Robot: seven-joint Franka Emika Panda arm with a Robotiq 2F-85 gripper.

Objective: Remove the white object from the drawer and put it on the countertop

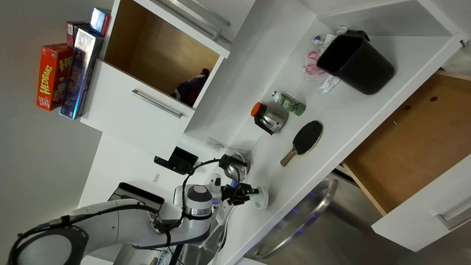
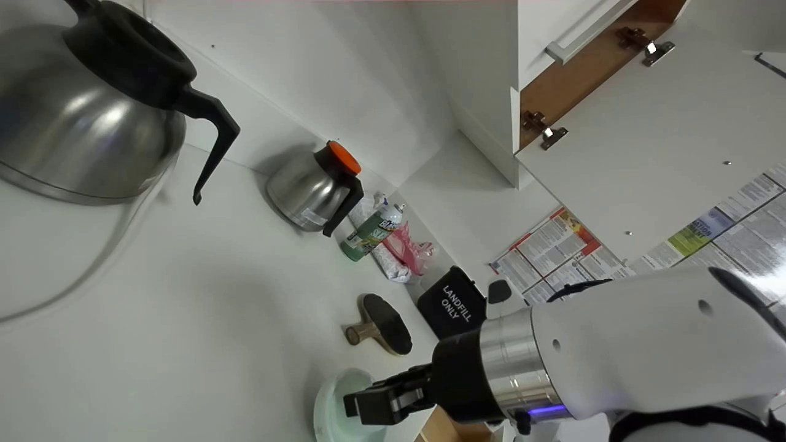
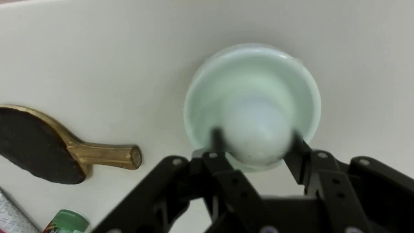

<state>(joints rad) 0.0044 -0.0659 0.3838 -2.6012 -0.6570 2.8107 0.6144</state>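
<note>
In both exterior views, the arm point(image 2: 614, 344) is reaching down. In the wrist view, the gripper point(image 3: 255, 140) is clasping the white object point(image 3: 255, 106) on or just above the countertop point(image 3: 97, 74), which is unclear. In an exterior view, the drawer point(image 1: 423, 147) is standing open, a pale speck point(image 1: 395, 122) showing inside.

- I am standing in a kitchen, and it has more the look of a workplace than of a home.
- Above the back edge of the countertop point(image 2: 209, 319) hang white cabinets point(image 1: 128, 117) with metal handles.
- Below the front edge sits a steel appliance point(image 1: 331, 235) with a curved handle.
- Near the back edge I see two steel coffee pots point(image 2: 304, 190).
- By the end edge stands a black bin point(image 2: 454, 304), marked "LANDFILL ONLY".
- Past this edge, sheets of small print point(image 2: 546, 258) are posted.
- Toward the opposite end is a steel sink point(image 1: 205, 243).
</note>
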